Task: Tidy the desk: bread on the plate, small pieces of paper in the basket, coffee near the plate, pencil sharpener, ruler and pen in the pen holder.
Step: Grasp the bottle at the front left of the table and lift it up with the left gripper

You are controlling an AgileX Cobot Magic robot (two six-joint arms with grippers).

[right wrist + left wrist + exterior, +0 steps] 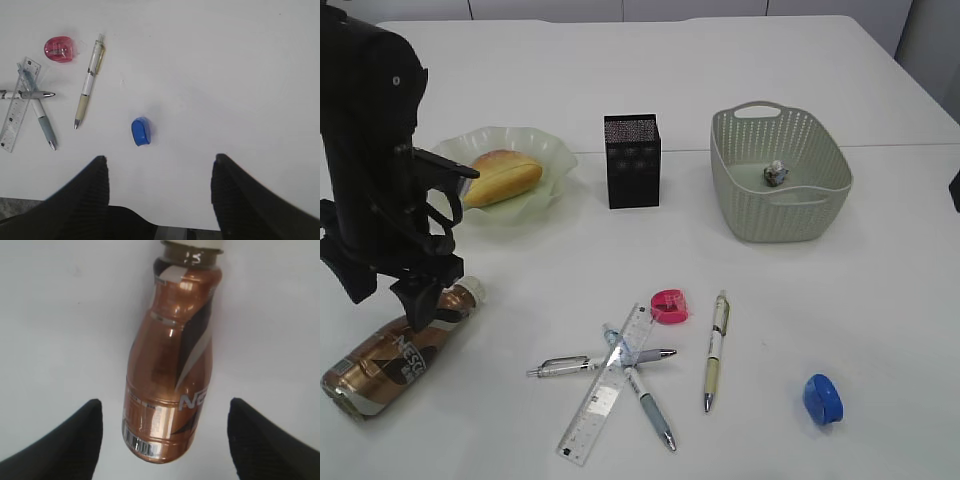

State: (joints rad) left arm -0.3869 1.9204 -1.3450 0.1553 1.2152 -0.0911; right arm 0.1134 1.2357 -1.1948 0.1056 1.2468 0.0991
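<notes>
The bread (502, 176) already lies on the plate (542, 150), and one small wad of paper (775, 174) sits in the basket (740, 200); a second wad is not visible anywhere, so it may be hidden.

The coffee bottle (172, 360) lies on its side at the front left of the desk (880, 320), well apart from the plate. The left gripper (162, 432) hovers over it with its fingers spread wide on either side of the bottle's lower body, not touching it.

The pen holder (632, 160) looks empty from this angle. The ruler (605, 385), three pens (716, 350), the pink sharpener (669, 305) and the blue sharpener (140, 131) are on the desk. The right gripper (160, 190) hangs wide apart and empty above the blue sharpener.
</notes>
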